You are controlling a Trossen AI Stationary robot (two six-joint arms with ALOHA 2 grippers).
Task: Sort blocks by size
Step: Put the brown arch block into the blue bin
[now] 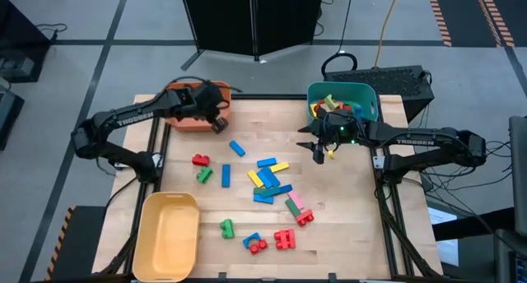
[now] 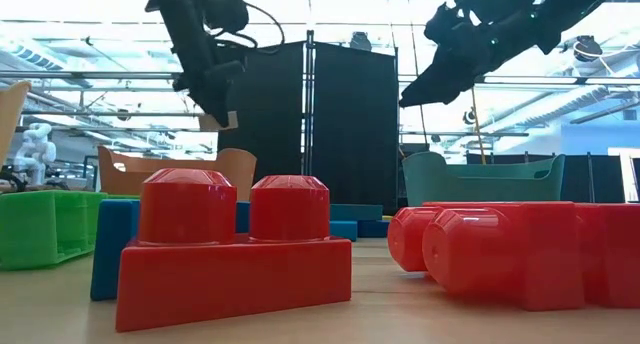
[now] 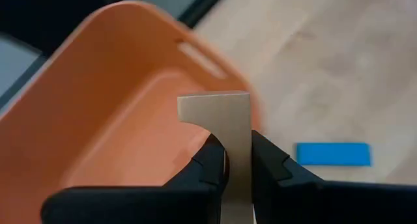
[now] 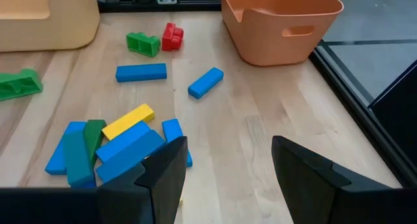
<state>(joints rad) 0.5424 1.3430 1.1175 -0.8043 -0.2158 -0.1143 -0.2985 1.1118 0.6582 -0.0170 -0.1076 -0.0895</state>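
High view, wooden table (image 1: 346, 234), grey floor (image 1: 82, 20)

The tabletop (image 1: 346, 225) has bare wood along its right edge and across the near-right corner, so a gripper could pass there. The middle is crowded with a heap of blocks (image 1: 268, 180), and more blocks lie near the front edge. The orange bin (image 1: 185, 118) fills the far-left corner, and the left gripper (image 1: 216, 122) hangs over its rim with a pale piece (image 3: 225, 133) pinched tight. The teal bin (image 1: 370, 98) blocks the far-right corner, and the right gripper (image 1: 319, 154), fingers apart, seems to hang just beside it. The yellow bin (image 1: 167, 234) takes the near-left corner.
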